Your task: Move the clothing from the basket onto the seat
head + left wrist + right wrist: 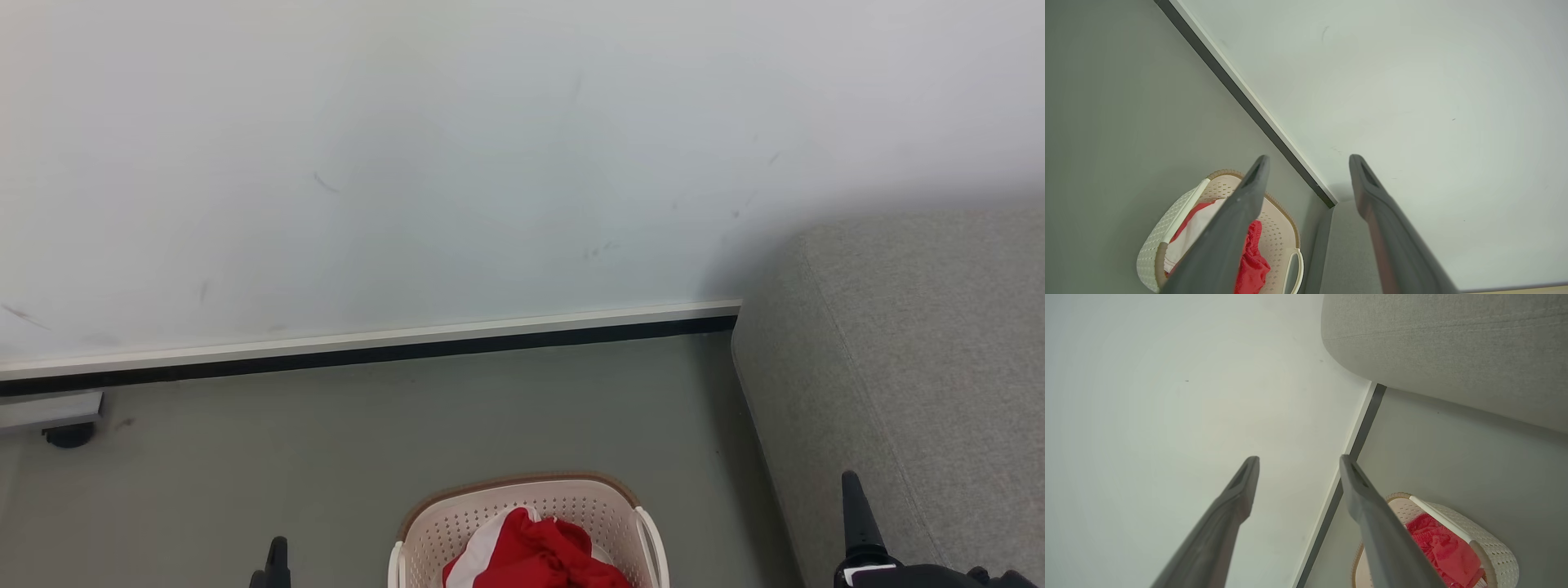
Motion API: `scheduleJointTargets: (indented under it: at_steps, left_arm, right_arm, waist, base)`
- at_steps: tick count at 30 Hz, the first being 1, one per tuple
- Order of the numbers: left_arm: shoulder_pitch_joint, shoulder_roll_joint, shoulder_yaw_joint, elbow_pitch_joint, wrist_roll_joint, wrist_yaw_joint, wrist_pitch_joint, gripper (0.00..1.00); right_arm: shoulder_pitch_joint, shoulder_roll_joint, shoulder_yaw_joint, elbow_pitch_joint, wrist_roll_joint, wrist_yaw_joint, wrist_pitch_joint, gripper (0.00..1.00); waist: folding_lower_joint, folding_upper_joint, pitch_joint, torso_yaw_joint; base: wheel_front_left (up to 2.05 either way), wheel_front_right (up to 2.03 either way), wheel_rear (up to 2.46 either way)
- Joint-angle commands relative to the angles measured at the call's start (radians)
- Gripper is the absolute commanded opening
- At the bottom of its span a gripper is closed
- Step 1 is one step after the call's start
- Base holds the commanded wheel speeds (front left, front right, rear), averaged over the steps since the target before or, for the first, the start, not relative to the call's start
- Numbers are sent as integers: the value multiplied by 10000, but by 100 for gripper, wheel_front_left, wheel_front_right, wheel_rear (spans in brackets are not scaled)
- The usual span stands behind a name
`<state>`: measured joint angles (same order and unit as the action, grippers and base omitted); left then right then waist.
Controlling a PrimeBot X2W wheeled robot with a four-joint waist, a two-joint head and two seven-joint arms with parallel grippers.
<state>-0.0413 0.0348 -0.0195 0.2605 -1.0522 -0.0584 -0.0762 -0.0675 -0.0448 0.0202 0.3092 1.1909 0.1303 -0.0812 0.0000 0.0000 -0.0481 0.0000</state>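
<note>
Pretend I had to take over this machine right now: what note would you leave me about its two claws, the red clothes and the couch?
Left gripper: open, holding nothing, raised above the floor beside the basket.
Right gripper: open, holding nothing, raised near the seat's edge.
The clothing lies bunched inside the basket, which stands on the floor to the left of the seat.
Done: nothing that shows; no garment lies on the part of the seat in view.
Left: reach into the basket, grip the clothing, carry it across and set it on the seat.
</note>
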Motion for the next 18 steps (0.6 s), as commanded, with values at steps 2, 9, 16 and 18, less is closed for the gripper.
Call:
scheduleJointTargets:
  at_steps: [2,9,16,18]
  left_arm:
    - [18,101,-58,-142,332,44,-121,100]
    - [81,112,-290,-119,1564,129,-346,100]
    - [73,150,-495,-62,3114,272,-542,100]
    - [67,156,-541,-81,3544,343,-601,100]
  right_arm:
    - [-42,-53,61,-73,-362,3,-108,100]
    - [-24,-56,163,26,-1668,3,-320,100]
    - [-21,-60,342,171,-2811,4,-526,100]
    - [-12,-60,372,221,-3038,4,-559,100]
  waist:
    - [0,0,-12,0]
    - [0,0,-67,-13]
    - [0,0,-133,-5]
    - [0,0,-154,3]
  base:
    - [0,0,0]
    - [0,0,0]
    - [0,0,0]
    - [0,0,0]
